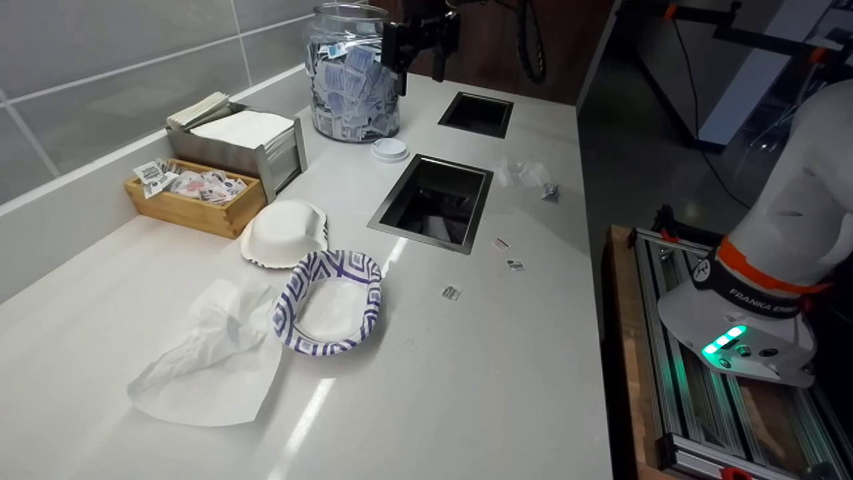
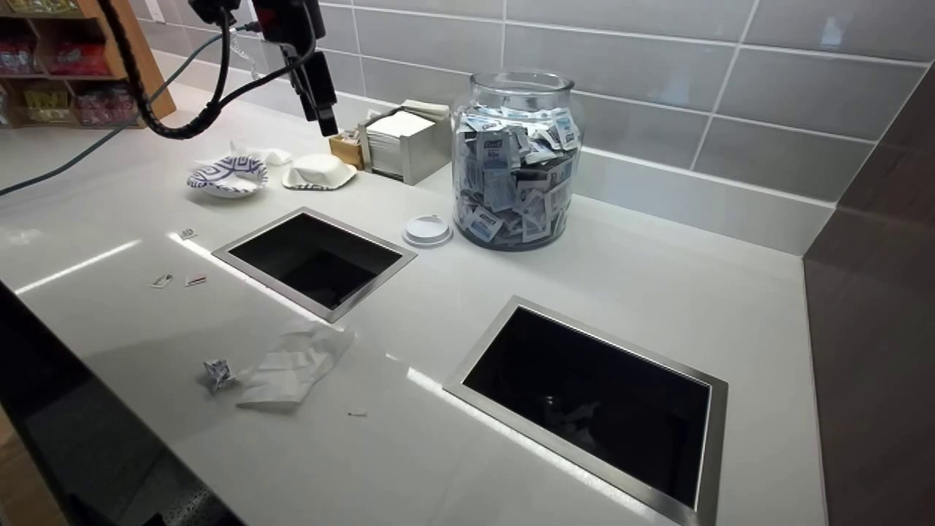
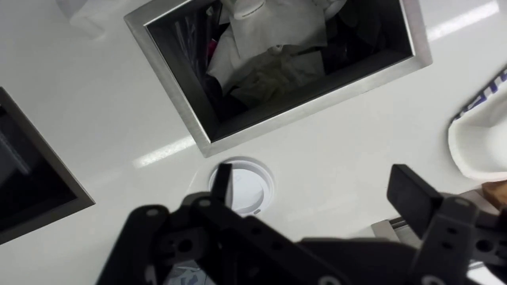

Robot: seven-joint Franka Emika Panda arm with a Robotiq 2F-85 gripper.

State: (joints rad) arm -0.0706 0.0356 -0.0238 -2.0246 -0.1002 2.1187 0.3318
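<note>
End effector (image 3: 311,182): fingers spread, holding nothing. White plastic cup lid (image 3: 251,188): one, flat, beneath, nearer one finger. Risk, to my eye: off-centre descent could press rim, skid lid towards steel-framed waste opening (image 3: 313,106). Glass jar of sachets (image 2: 515,168), near: sideways drift might knock it.

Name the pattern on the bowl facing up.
The bowl has purple-and-white angular shapes, seen best in an exterior view.

Purple-patterned bowl (image 1: 333,312) beside crumpled white paper (image 1: 213,363)
</note>
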